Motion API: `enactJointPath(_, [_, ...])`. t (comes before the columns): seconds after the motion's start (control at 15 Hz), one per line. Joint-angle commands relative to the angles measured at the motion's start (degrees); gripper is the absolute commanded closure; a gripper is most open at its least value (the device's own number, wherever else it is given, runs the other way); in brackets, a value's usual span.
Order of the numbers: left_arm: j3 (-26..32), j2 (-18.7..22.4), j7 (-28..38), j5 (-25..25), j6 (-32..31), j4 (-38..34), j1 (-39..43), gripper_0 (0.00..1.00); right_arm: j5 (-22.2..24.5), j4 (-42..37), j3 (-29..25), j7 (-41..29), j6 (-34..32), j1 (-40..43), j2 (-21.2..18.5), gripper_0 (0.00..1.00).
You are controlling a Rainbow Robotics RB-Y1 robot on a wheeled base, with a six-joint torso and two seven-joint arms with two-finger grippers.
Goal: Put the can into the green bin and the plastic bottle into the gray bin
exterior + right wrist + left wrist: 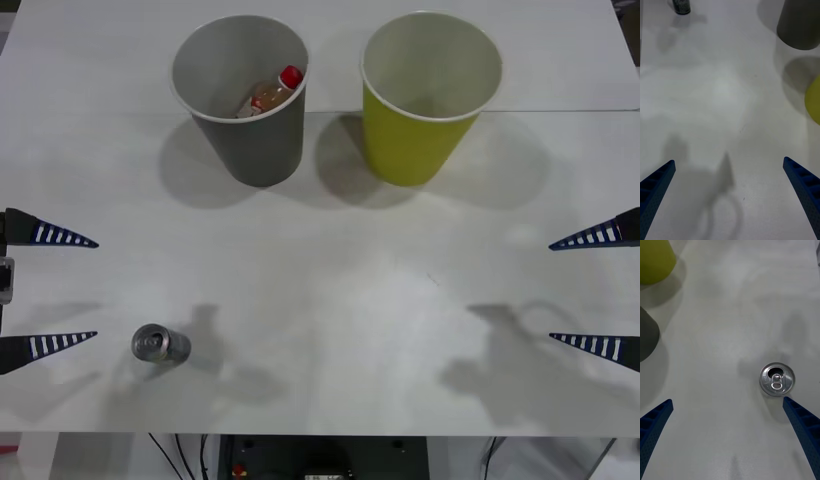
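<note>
the white desk carries two large paper-cup-shaped bins toward the top of the front frame. the gray bin stands upright at upper left of centre, and the green bin stands upright just to its right, the two near each other but apart. the plastic bottle lies tilted inside the gray bin, its red cap uppermost against the inner wall, orange-tinted contents visible. the inside of the green bin shows only white wall.

the can stands upright on the desk at lower left of the front frame, well apart from both bins, pull-tab top facing up. in the left wrist view the can sits on the desk close to one finger of the left gripper, not touching it.

the left gripper is at the left edge of the front frame, jaws spread wide and holding nothing, with the can just beside its lower finger. the right gripper is at the right edge, jaws likewise spread wide and holding nothing, above bare desk. in the right wrist view the can appears at the far upper left, with the gray bin at upper right and the green bin at the right edge.
</note>
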Motion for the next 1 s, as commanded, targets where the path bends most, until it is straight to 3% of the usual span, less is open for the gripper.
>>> enactJointPath(0.07, [-2.0,0.0,-4.1,4.2,-0.3,4.6,0.1,0.0,0.0,0.0,0.0,0.0,0.0,0.0,0.0,0.0])
enactJointPath(0.47, [-8.6,0.0,-18.4,12.4,-2.5,16.0,-1.5,0.0,0.0,0.0,0.0,0.0,0.0,0.0,0.0,0.0])
enactJointPath(1.0, [-25.2,-0.4,-34.6,26.7,-7.9,36.4,-11.1,0.0,0.0,0.0,0.0,0.0,0.0,0.0,0.0,0.0])
